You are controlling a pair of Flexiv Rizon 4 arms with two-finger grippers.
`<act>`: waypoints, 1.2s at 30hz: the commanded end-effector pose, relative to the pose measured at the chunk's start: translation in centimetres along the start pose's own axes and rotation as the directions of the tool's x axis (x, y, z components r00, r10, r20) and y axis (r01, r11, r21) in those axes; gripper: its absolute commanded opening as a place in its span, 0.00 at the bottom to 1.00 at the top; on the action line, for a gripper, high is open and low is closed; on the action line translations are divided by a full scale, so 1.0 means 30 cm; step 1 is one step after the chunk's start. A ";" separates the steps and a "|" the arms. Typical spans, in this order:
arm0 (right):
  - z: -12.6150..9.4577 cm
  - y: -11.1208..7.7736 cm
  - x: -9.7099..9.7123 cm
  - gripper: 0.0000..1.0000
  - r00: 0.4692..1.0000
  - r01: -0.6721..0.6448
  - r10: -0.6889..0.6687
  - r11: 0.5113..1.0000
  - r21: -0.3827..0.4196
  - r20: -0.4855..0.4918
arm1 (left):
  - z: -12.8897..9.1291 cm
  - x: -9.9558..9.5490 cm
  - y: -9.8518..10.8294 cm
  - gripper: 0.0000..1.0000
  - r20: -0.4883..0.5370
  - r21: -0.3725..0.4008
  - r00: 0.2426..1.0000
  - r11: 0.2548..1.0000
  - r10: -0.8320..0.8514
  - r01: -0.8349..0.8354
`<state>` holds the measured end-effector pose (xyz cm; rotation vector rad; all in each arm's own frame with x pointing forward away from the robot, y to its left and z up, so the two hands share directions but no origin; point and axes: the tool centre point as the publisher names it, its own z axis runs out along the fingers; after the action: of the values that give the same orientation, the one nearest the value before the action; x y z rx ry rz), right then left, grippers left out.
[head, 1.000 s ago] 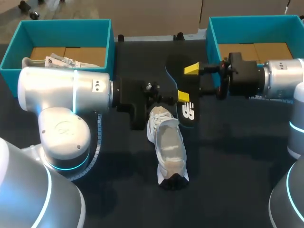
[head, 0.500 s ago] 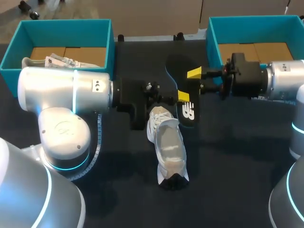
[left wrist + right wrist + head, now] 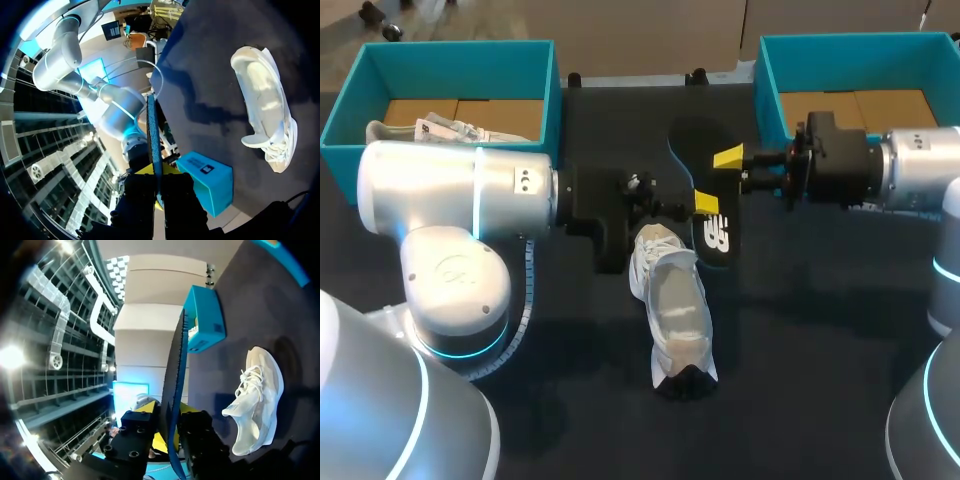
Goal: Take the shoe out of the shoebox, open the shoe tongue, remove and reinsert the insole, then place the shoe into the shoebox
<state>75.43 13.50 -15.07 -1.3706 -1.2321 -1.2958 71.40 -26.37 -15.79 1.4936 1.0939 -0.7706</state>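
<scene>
"So, how far along would you say they are?"

"Roughly halfway, I reckon. Low in the middle of the frame the shoe (image 3: 678,312) lies on the table (image 3: 800,330), out of its box, toe toward the top edge, its mouth looking opened up. Just above it the insole (image 3: 718,228) is out, held flat in the air."

"Who has hold of it?"

"Only the left arm. The left gripper (image 3: 705,203) comes in from the left with its fingers pinched on the lower part. The right gripper (image 3: 728,157) comes in from the right, still closing on the upper part. Each wrist view shows the insole edge-on between that gripper's fingers, pressed from both sides only in the left one."

"And what's left to do?"

"Insole back into the shoe, then the shoe into a box. Neither is done."

"Give me a count."

"One shoe on the table, one insole, two grippers. Two teal boxes at the top: the left box (image 3: 550,100) in the upper left corner, the right box (image 3: 767,80) in the upper right. A white bundle (image 3: 425,130) sits in the left box, maybe a second shoe, but I can't tell."
</scene>
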 end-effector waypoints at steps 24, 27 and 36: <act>0.012 -0.018 0.006 0.00 1.000 -0.010 0.011 1.000 -0.007 0.006 | -0.025 -0.010 -0.007 1.00 0.011 0.015 1.000 1.000 -0.026 0.026; 0.008 -0.022 -0.003 0.00 1.000 -0.008 0.008 1.000 -0.007 0.004 | -0.070 -0.015 -0.006 1.00 0.001 0.034 0.999 0.999 -0.042 0.042; 0.016 -0.037 -0.055 0.00 1.000 -0.011 0.011 1.000 0.008 -0.003 | -0.222 0.004 0.040 1.00 -0.143 0.119 0.986 0.987 -0.089 0.106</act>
<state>74.46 13.70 -16.18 -1.3736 -1.2247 -1.2851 71.81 -23.04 -15.77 1.5329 1.2000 -0.8319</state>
